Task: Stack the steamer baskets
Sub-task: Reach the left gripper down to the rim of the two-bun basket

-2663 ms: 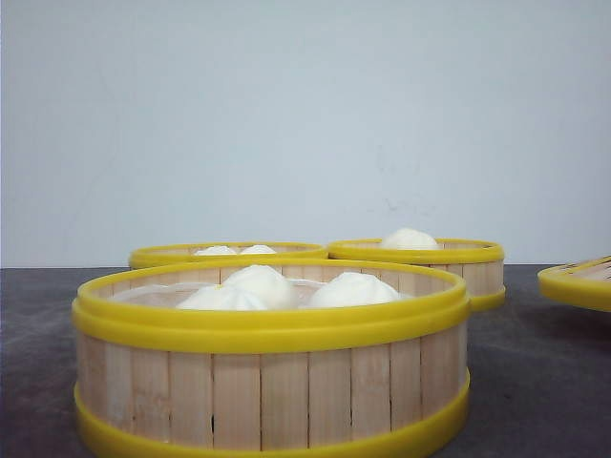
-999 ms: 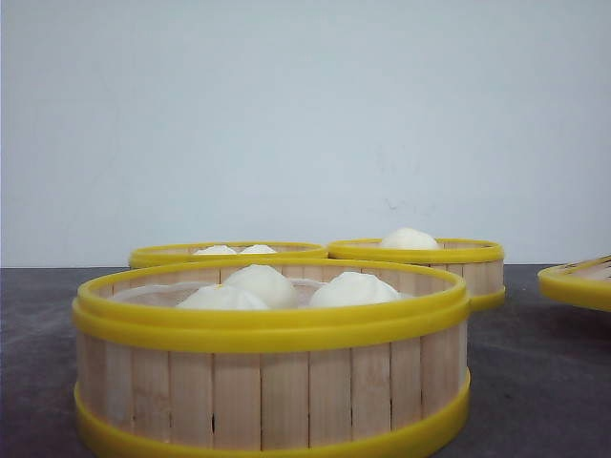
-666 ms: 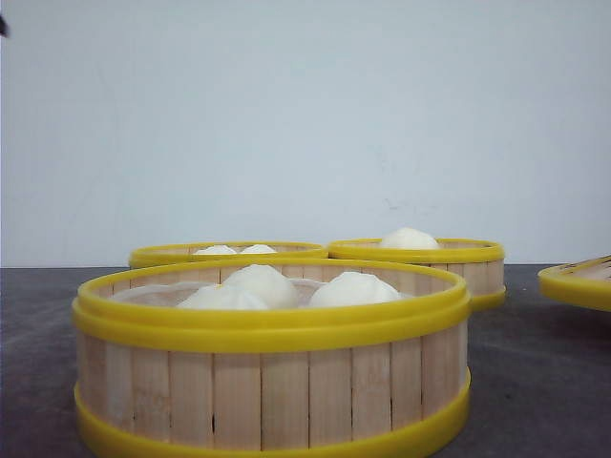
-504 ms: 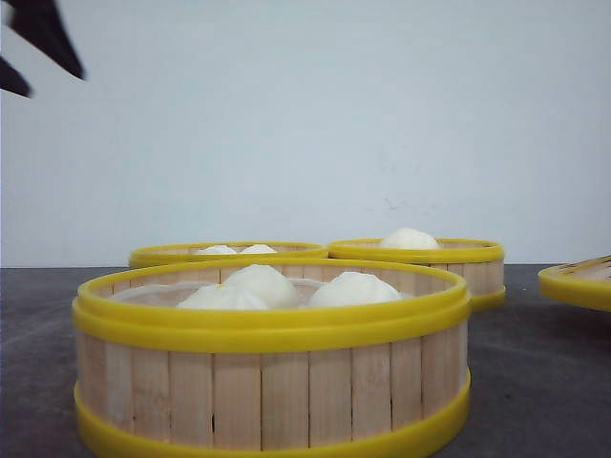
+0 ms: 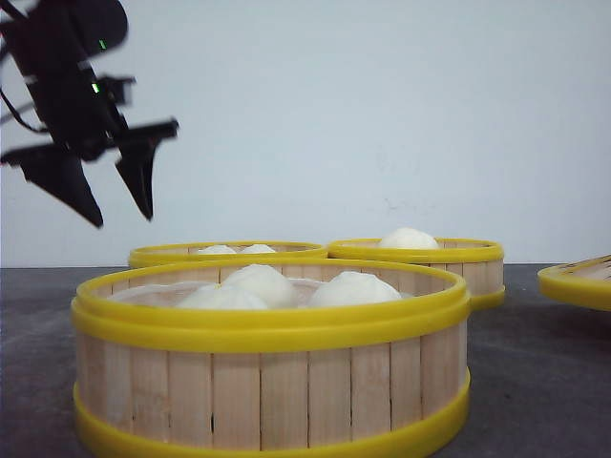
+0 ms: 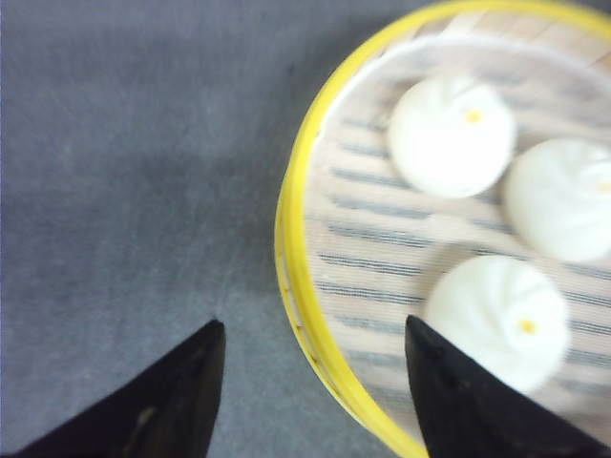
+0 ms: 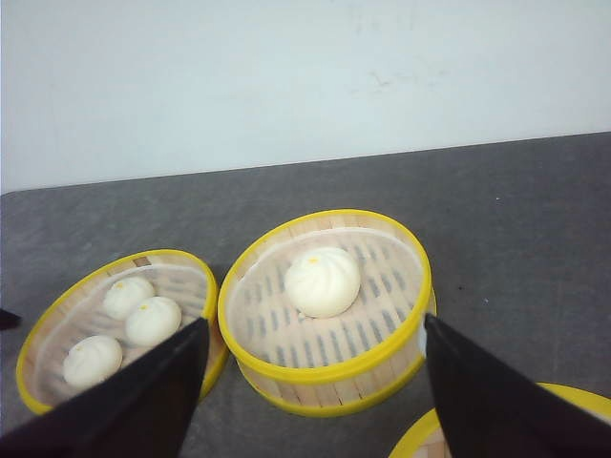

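Front: I see the nearest steamer basket [image 5: 272,358] upright, round, bamboo-slat wall, yellow rims, three buns [image 5: 286,289]; two baskets behind it; left gripper [image 5: 122,218] spread above, left of it.
Left wrist: fingers straddle three-bun basket [image 6: 315,315] rim, grey tabletop [image 6: 124,172].
Right wrist: right gripper [image 7: 310,382] spread over one-bun basket [image 7: 329,367]; lid [image 7: 420,444] edge beside it.

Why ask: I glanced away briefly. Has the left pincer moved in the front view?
Yes. The left pincer, out of frame before, has come in from the upper left, down toward the rear left basket.

steamer basket [image 6: 315,286], three buns [image 6: 452,135], jaws apart
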`<state>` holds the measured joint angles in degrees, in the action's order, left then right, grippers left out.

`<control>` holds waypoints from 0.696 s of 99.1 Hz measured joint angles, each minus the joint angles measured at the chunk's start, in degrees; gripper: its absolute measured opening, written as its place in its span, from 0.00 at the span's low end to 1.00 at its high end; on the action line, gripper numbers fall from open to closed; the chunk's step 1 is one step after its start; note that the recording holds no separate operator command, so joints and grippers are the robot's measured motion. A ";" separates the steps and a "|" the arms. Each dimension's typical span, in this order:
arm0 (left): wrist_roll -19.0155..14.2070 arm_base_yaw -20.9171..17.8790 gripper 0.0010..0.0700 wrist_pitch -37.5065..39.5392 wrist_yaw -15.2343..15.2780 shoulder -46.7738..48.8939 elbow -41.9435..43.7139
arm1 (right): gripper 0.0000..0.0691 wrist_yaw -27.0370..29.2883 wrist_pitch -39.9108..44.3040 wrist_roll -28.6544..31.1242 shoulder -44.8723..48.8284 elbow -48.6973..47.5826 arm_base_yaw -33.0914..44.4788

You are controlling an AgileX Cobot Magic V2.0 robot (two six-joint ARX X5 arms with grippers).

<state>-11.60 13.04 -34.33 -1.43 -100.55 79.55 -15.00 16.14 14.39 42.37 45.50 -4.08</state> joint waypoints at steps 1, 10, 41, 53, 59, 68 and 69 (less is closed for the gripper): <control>0.00 0.00 0.50 -0.02 0.00 -0.33 0.15 | 0.64 0.00 0.04 0.00 0.00 0.00 -0.04; -0.09 0.13 0.50 0.09 0.00 -2.32 0.37 | 0.64 0.00 0.79 0.00 0.00 0.00 -0.22; -1.77 0.26 0.48 2.58 0.00 -6.47 0.46 | 0.64 0.02 1.22 -0.02 0.00 0.00 -0.33; -3.08 0.26 0.33 3.39 0.00 -6.99 0.46 | 0.64 0.02 1.49 -0.04 0.00 0.00 -0.33; -3.30 0.26 0.23 4.02 0.00 -6.97 0.50 | 0.64 0.02 1.49 -0.04 0.00 0.00 -0.33; -3.67 0.26 0.13 3.98 0.00 -6.97 0.52 | 0.64 0.02 1.53 -0.04 0.00 0.00 -0.33; -3.69 0.26 0.12 3.98 0.00 -6.97 0.50 | 0.64 0.02 1.53 -0.04 0.00 0.00 -0.33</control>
<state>-15.29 13.30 -30.35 -1.43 -107.53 80.05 -14.98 17.67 14.35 42.37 45.50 -4.40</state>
